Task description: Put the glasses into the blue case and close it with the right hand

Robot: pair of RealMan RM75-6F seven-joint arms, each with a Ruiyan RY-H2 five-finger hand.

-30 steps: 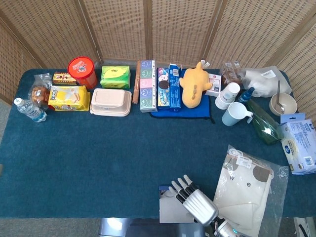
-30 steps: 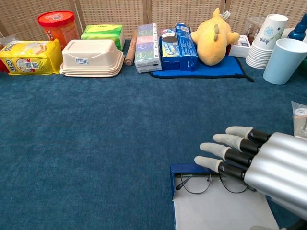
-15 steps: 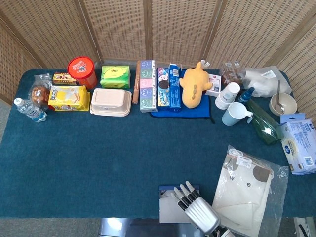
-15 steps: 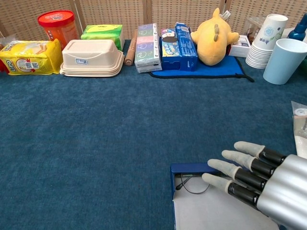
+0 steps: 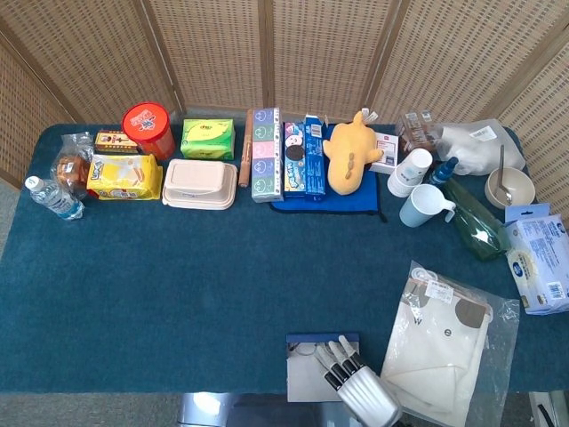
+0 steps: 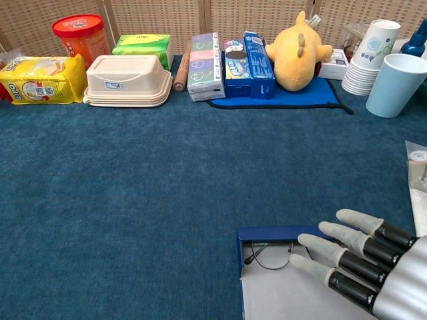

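lying in the open blue case point(image 6: 280, 235) at the near table edge, the thin dark-framed glasses point(image 6: 270, 257) rest on its pale lining against the far rim. the right hand point(image 6: 363, 263) hovers over the case's right part, fingers spread, holding nothing. closing carelessly could pinch the frame or push the case off the edge.

Right hand point(image 6: 373, 270): I see a ribbed silver metal back.
Fingers point(image 6: 317, 248): pale grey tips, black middle segments.
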